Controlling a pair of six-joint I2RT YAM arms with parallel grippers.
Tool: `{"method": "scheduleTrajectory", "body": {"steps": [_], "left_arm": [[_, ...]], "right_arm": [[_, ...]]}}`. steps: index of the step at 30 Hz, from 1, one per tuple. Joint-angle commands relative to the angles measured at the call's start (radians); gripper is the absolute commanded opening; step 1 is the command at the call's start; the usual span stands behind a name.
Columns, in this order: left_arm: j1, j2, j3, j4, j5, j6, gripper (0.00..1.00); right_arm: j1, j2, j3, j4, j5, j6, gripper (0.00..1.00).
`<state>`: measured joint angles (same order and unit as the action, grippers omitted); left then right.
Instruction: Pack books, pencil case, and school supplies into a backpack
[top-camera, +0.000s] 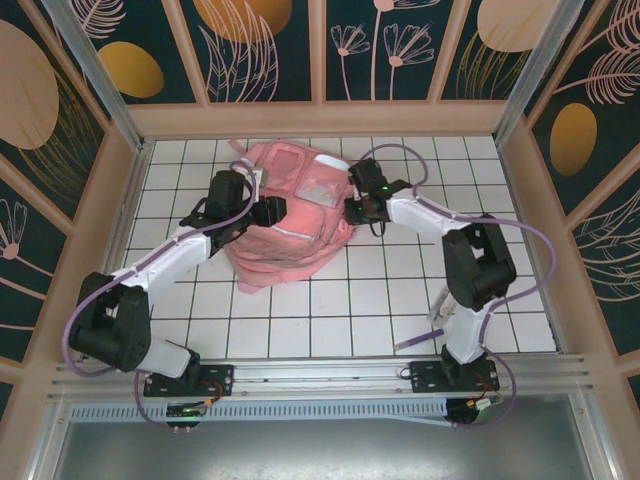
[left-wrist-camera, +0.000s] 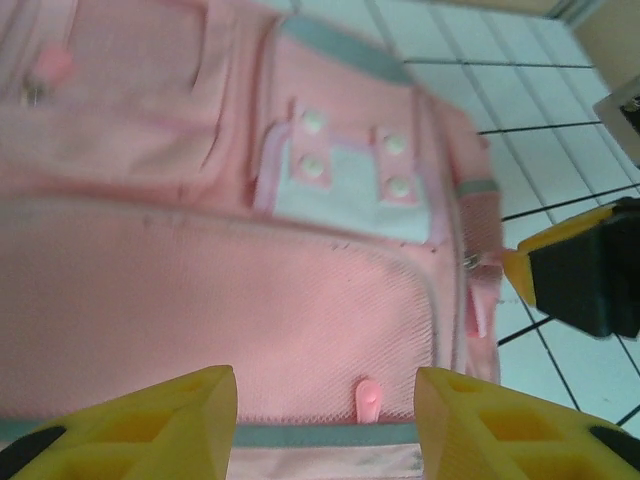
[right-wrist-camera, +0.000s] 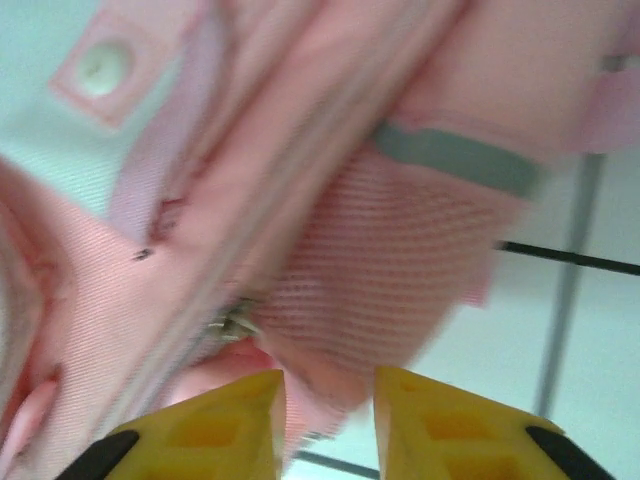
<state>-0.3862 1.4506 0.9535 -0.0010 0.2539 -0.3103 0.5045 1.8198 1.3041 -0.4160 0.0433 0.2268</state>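
Note:
The pink backpack lies in the middle of the tiled table, its front pockets facing up. At its left side my left gripper stands open. In the left wrist view that gripper straddles a pink zipper pull without touching it. My right gripper is at the backpack's right edge. It is partly open, and a fold of pink mesh fabric hangs between its fingers. The pencil case and the purple pen lie near the right arm's base. The books and the whitish-grey item are out of view.
Wooden walls enclose the white tiled table on three sides. The right arm's elbow stands over the pencil case. Across the backpack, the right gripper's dark body sits close to the left gripper.

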Motion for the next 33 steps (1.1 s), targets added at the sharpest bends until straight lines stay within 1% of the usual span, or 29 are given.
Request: {"method": "scheduleTrajectory", "body": {"steps": [1,3,5,7,10,12,14,16,17,18,19,20,21,22,23,25,26,28,30,31,33], "left_arm": [[-0.003,0.009,0.013,0.053,-0.012,0.143,0.5],[-0.007,0.025,0.013,0.033,-0.062,0.103,0.5],[-0.019,0.036,0.04,-0.003,-0.09,0.044,0.49],[-0.059,0.026,0.001,0.013,-0.109,0.01,0.49],[-0.123,0.024,-0.018,-0.013,-0.154,-0.015,0.49],[-0.128,0.002,-0.02,-0.061,-0.182,-0.05,0.49],[-0.127,-0.047,-0.034,-0.117,-0.243,-0.06,0.51],[-0.122,-0.116,-0.045,-0.21,-0.312,-0.038,0.58],[-0.117,-0.147,-0.053,-0.251,-0.332,-0.028,0.65],[-0.117,-0.19,-0.074,-0.285,-0.388,-0.034,0.76],[-0.115,-0.241,-0.109,-0.298,-0.456,-0.052,0.89],[-0.111,-0.285,-0.141,-0.295,-0.507,-0.071,0.98],[-0.1,-0.338,-0.181,-0.279,-0.538,-0.089,0.99],[-0.085,-0.379,-0.212,-0.26,-0.544,-0.111,0.99],[-0.05,-0.415,-0.243,-0.243,-0.526,-0.145,0.99],[0.007,-0.461,-0.305,-0.19,-0.447,-0.167,0.99],[0.018,-0.471,-0.332,-0.161,-0.411,-0.153,0.99],[0.022,-0.465,-0.363,-0.13,-0.402,-0.133,0.99],[0.026,-0.44,-0.376,-0.117,-0.376,-0.089,0.99],[0.027,-0.427,-0.379,-0.114,-0.363,-0.067,0.99],[0.027,-0.415,-0.386,-0.104,-0.339,-0.043,0.99]], "right_arm": [[-0.085,-0.097,-0.109,0.168,0.054,0.176,0.38],[-0.135,-0.123,-0.155,0.227,0.025,0.281,0.41],[-0.16,-0.149,-0.185,0.266,0.057,0.36,0.44],[-0.159,-0.18,-0.214,0.32,0.104,0.392,0.49],[-0.167,-0.214,-0.267,0.412,0.107,0.432,0.52],[-0.162,-0.227,-0.306,0.462,0.074,0.452,0.52],[-0.136,-0.237,-0.34,0.465,0.05,0.466,0.52],[-0.083,-0.244,-0.37,0.412,0.052,0.46,0.53],[-0.059,-0.245,-0.383,0.387,0.054,0.457,0.56],[-0.039,-0.235,-0.404,0.391,0.02,0.44,0.59],[-0.028,-0.212,-0.415,0.393,-0.021,0.423,0.6],[-0.023,-0.183,-0.412,0.389,-0.072,0.422,0.61],[-0.025,-0.139,-0.395,0.395,-0.137,0.41,0.61],[-0.026,-0.097,-0.368,0.396,-0.187,0.398,0.6],[-0.026,-0.057,-0.329,0.397,-0.234,0.38,0.58],[-0.029,-0.005,-0.273,0.415,-0.303,0.357,0.48],[-0.035,0.008,-0.255,0.43,-0.33,0.349,0.4],[-0.063,0.028,-0.23,0.452,-0.363,0.343,0.24],[-0.102,0.047,-0.214,0.479,-0.399,0.336,0.11],[-0.122,0.06,-0.204,0.495,-0.421,0.328,0.06],[-0.154,0.091,-0.181,0.531,-0.471,0.292,0.04]]}}
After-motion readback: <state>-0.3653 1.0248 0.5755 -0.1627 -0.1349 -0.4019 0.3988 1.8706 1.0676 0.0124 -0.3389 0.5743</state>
